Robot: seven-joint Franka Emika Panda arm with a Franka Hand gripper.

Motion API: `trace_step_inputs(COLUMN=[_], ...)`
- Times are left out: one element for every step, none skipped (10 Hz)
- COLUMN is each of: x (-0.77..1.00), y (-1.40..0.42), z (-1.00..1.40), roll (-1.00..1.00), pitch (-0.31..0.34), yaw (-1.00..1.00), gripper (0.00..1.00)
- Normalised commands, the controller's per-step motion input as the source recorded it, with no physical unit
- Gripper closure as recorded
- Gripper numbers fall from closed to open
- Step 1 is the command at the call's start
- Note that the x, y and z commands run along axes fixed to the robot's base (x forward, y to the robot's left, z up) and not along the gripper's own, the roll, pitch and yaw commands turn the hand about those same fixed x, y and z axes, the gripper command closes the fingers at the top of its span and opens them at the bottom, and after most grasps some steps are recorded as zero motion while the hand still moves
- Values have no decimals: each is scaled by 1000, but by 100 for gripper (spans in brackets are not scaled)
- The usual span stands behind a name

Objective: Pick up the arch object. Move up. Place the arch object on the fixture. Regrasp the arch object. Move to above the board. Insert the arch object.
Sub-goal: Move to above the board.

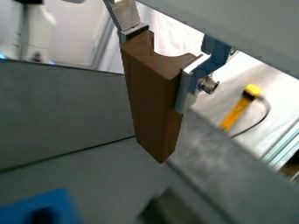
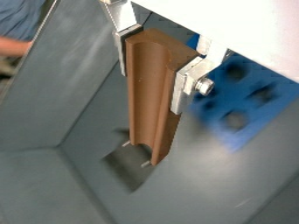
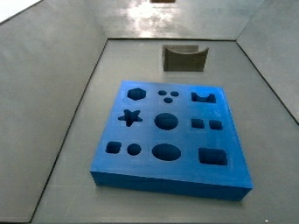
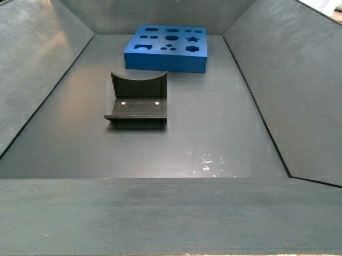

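The arch object (image 1: 152, 105) is an orange-brown elongated block with a curved notch at its upper end. It hangs lengthwise between the silver fingers (image 1: 194, 80) of my gripper (image 1: 163, 52), which is shut on its notched end; it shows in both wrist views (image 2: 152, 96). The gripper (image 2: 158, 54) is high above the floor and does not show in either side view. The fixture (image 3: 184, 59) stands on the floor beyond the board; it also shows in a side view (image 4: 138, 98) and a wrist view (image 2: 131, 163), far below the block's tip. The blue board (image 3: 170, 131) lies flat.
Grey sloping walls (image 4: 40, 80) ring the grey floor. The board shows in a side view (image 4: 168, 47) at the far end, and in both wrist views (image 2: 246, 101) (image 1: 41, 208). A yellow object (image 1: 242, 105) lies outside the enclosure.
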Motion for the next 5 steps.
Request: trace_step_inputs(x=[-326,-175,-130,-104,-89], y=[-413,-163,-89,-19,0], z=[157,65,41,25,17], roll=[-1000,-1000,-1000,-1000,-1000], pitch=[63,65,62,59,50], yaw=[-104,-94,-90,-82,-77], gripper=[100,100,100,100,100])
